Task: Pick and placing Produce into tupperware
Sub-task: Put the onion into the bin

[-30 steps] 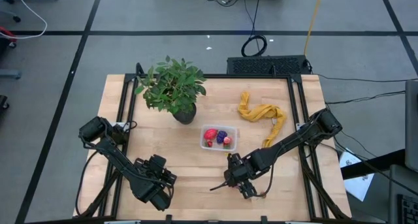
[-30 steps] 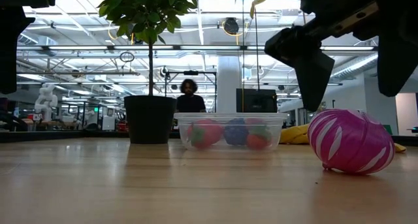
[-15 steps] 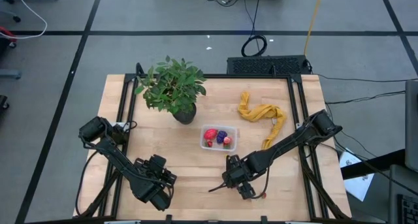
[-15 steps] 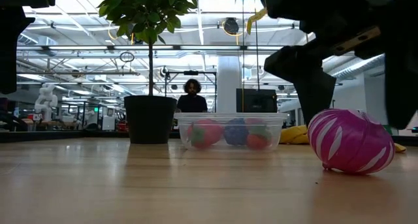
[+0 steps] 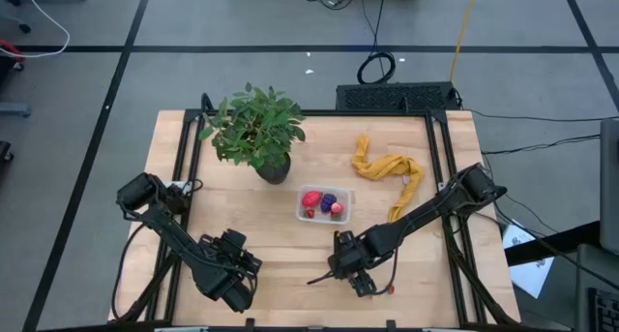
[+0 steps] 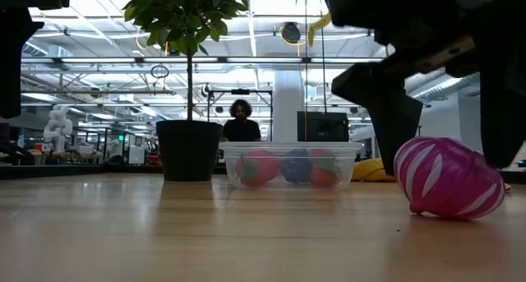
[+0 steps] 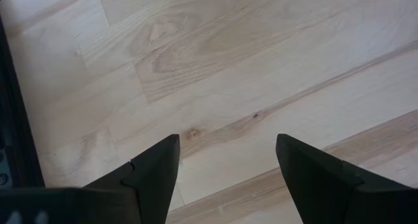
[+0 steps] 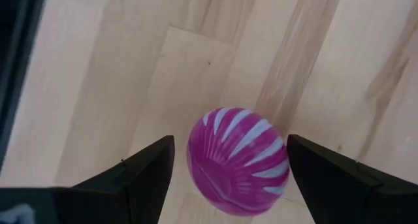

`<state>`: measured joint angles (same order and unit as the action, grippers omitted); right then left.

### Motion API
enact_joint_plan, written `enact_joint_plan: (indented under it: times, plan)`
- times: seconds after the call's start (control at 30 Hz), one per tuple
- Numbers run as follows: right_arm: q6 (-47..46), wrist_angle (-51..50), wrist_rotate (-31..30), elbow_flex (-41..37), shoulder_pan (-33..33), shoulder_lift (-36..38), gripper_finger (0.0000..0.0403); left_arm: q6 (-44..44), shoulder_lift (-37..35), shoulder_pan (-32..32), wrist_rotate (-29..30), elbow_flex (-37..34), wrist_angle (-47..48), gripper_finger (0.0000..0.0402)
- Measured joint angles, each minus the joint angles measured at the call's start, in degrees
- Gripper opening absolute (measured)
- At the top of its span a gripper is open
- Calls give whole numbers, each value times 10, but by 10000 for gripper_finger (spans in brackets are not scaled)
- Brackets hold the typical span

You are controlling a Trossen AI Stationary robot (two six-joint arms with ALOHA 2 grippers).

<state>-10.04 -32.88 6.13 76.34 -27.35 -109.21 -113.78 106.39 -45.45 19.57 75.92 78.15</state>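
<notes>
Dark fingers of the right pincer stand spread wide on either side of a magenta toy fruit with white stripes, gripping nothing; the fruit lies on the wooden counter between them, and whether they touch it cannot be told. From above, this right pincer is low over the front of the counter, in front of the tupperware. That clear container holds red, purple and pink toy pieces. Level with the counter, the striped fruit sits nearer the camera than the container. Behind it are a mustard-yellow cloth and a potted plant. At the front left corner, the left pincer hangs with fingers parted over bare wood, empty.
</notes>
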Motion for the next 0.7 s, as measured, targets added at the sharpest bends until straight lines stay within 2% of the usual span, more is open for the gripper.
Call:
enact_joint_plan:
  times: [0.47,0.7]
  plan:
    - [-13,2,13,0,0,-13,288,10,0,0,0,0,-3,257]
    - [-39,56,13,-38,0,-13,277,10,0,1,0,0,-3,257]
